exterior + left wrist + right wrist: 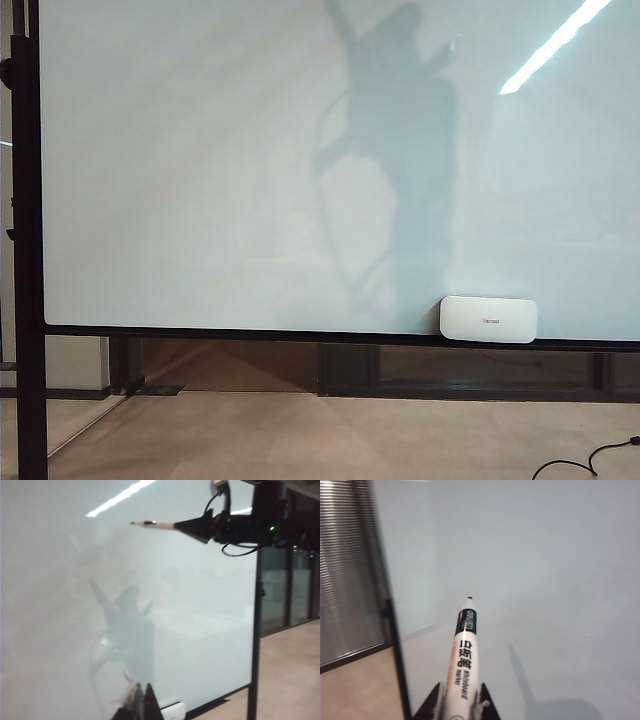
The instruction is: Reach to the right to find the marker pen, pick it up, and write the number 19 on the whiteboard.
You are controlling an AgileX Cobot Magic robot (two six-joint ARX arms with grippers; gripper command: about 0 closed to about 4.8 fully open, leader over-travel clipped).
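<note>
**Marker held ahead of blank whiteboard**

The exterior view shows only the whiteboard (200,170), arm shadows and a white eraser (488,319) at 5 o'clock on the ledge. The left wrist view alone shows the right arm at 1 o'clock. The marker pen (464,660) reads "whiteboard marker". The right gripper (456,707) clamps its barrel, tip forward toward the board. Left gripper (137,705): jaw state indeterminate.

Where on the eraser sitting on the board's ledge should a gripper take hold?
Grip the eraser across its short height, top and bottom edges, coming straight from the front. It lies long and flat against the whiteboard, so its back is blocked and its length looks too wide.
</note>
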